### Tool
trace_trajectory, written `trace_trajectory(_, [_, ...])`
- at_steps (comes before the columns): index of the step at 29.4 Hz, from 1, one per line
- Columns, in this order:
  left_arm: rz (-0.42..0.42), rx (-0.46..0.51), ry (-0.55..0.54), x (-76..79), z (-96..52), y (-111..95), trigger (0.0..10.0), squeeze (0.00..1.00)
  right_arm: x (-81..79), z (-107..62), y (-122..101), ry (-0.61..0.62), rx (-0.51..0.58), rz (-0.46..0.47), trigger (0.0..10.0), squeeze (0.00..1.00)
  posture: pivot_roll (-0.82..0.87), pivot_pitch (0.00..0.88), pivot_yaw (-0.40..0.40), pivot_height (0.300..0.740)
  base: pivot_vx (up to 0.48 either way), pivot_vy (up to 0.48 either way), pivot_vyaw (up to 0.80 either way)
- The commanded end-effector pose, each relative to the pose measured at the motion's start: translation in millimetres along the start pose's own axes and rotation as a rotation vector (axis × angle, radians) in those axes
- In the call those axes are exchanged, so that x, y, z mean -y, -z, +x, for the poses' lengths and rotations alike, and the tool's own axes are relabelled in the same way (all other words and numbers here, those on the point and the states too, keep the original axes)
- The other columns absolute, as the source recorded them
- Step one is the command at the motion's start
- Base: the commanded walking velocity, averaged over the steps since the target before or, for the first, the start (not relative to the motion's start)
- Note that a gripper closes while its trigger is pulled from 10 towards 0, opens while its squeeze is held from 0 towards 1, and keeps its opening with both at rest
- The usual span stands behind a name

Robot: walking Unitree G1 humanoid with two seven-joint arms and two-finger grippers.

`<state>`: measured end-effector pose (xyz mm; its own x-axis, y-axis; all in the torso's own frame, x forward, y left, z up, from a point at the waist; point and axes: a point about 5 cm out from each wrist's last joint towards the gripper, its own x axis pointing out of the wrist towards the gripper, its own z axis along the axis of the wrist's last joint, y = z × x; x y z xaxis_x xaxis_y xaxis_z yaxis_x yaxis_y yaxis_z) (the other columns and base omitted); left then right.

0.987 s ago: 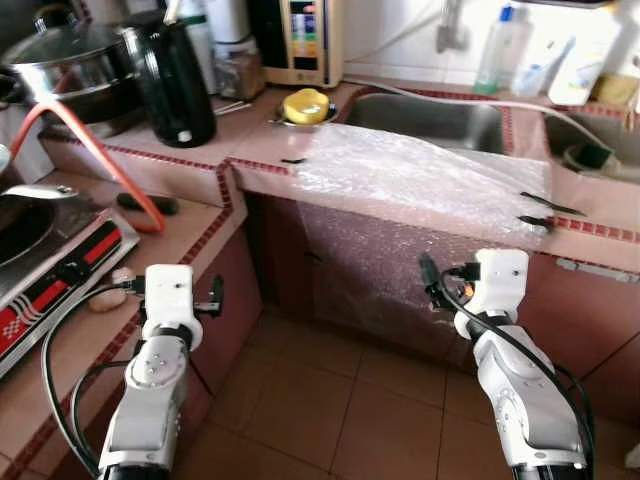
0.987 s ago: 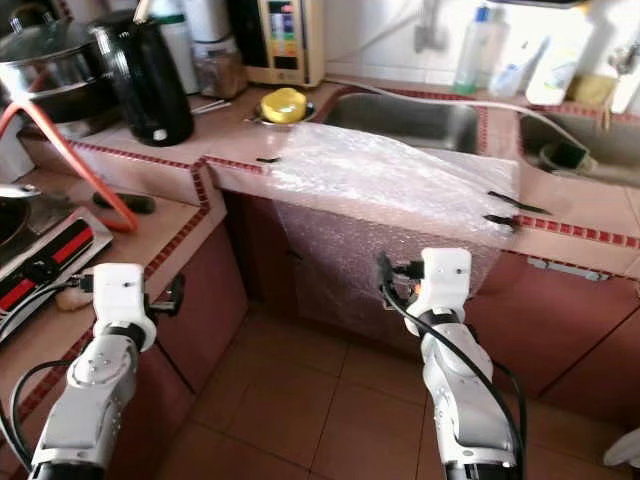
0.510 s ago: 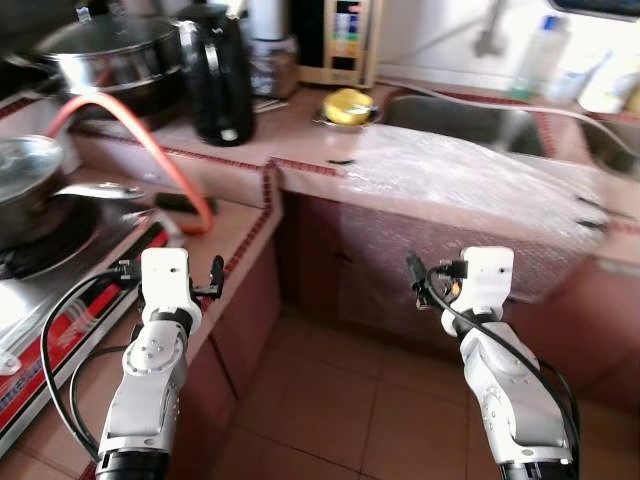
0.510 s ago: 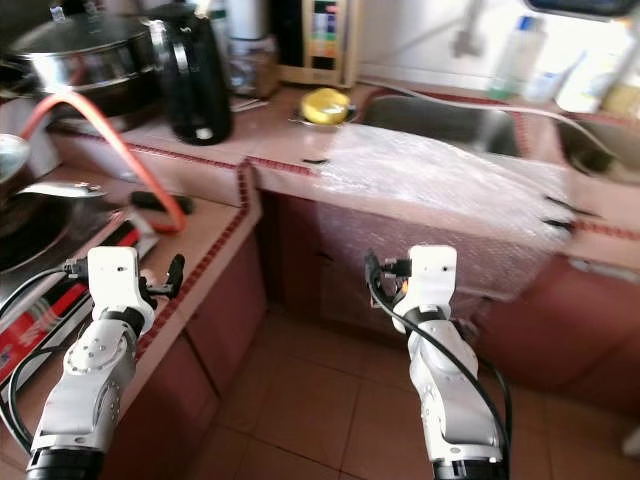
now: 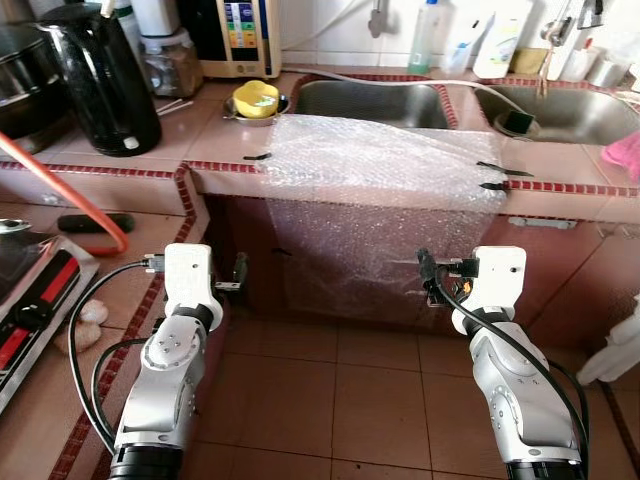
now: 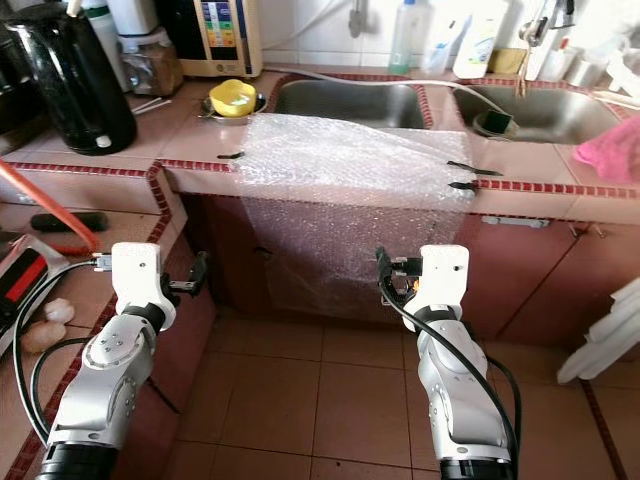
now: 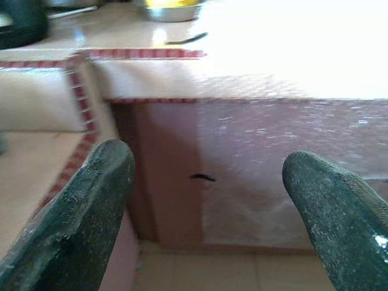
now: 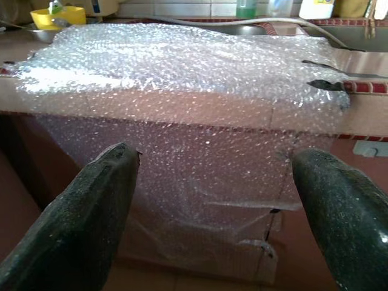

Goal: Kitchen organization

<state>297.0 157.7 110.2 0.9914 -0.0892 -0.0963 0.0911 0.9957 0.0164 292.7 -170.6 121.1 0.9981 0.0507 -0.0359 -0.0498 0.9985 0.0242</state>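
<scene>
A sheet of bubble wrap (image 5: 375, 165) lies over the tiled counter (image 5: 215, 120) in front of the left sink (image 5: 365, 100). It hangs down over the cupboard front, held by strips of black tape (image 5: 492, 168). A yellow bowl (image 5: 253, 97) sits in a metal dish to the left of that sink. My left gripper (image 7: 206, 176) is open and empty, low before the counter's corner. My right gripper (image 8: 215, 176) is open and empty too, facing the hanging wrap at about counter height and a short way from it.
A black kettle (image 5: 100, 80) and a white appliance (image 5: 238, 35) stand at the back left. A stove (image 5: 30, 300) and an orange hose (image 5: 70, 195) occupy the lower counter on my left. Bottles (image 5: 425, 35) line the wall behind a second sink (image 5: 560, 105). Tiled floor (image 5: 340, 400) lies ahead.
The camera has swung to the right: the pots have mostly left the view and both sinks now show. Both arms are held as before, grippers still open.
</scene>
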Motion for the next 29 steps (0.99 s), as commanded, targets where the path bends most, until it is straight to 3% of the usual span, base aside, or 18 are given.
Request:
trace_trajectory(1, [0.005,0.032,0.029,3.9,-0.9,-6.6,10.0,0.00,-2.5,3.2,-3.1,-0.008,0.015,-0.004,10.0,0.00,0.07,0.000,0.029,0.740,0.244,0.000,-0.79])
trace_trajectory(7, [-0.002,0.037,0.050,7.9,0.2,-6.6,10.0,0.00,-3.8,3.3,-2.9,-0.014,0.017,-0.001,10.0,0.00,0.06,0.000,0.026,0.740,0.328,0.000,-0.79])
trace_trajectory(29, [0.014,0.018,0.048,11.0,-0.8,-0.5,10.0,0.00,-6.5,2.7,-1.8,-0.036,0.025,-0.027,10.0,0.00,0.06,0.000,0.023,0.740,0.353,0.000,0.00])
